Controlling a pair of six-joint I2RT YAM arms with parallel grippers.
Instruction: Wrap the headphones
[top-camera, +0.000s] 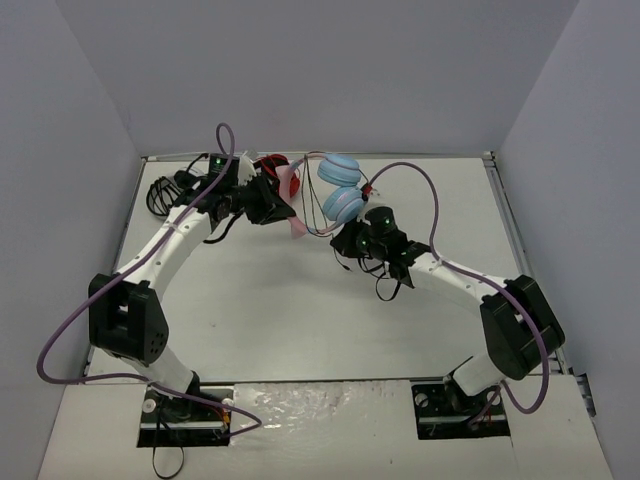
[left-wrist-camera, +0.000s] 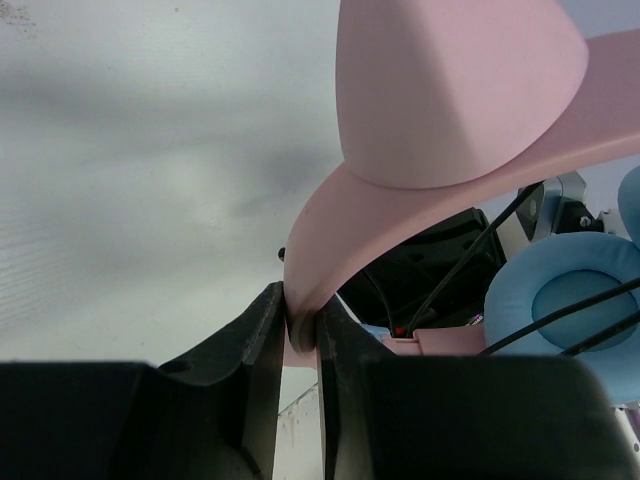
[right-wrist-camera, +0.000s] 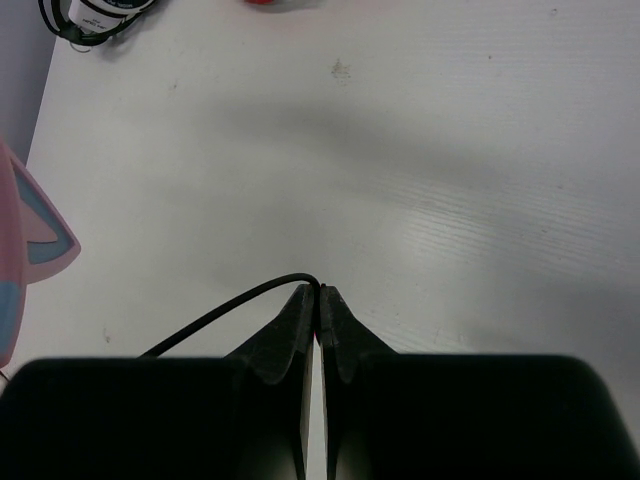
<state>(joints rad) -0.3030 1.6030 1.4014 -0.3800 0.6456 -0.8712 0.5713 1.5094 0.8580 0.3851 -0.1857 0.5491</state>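
Table (top-camera: 300, 310): the top view is showing it spreading under both arms.
Headphones (top-camera: 342, 204): hanging between the two grippers over the table's far middle.
Left gripper (left-wrist-camera: 300, 325): only its wrist view is showing the jaws clamping the pink headband (left-wrist-camera: 330, 220), a blue cup sitting at right.
Right gripper (right-wrist-camera: 319, 300): only its wrist view is showing the jaws pinching the cable (right-wrist-camera: 230, 307), the headphones sitting at far left.

A lab test cell: white table (top-camera: 300, 310) boxed by plain walls (top-camera: 320, 70).
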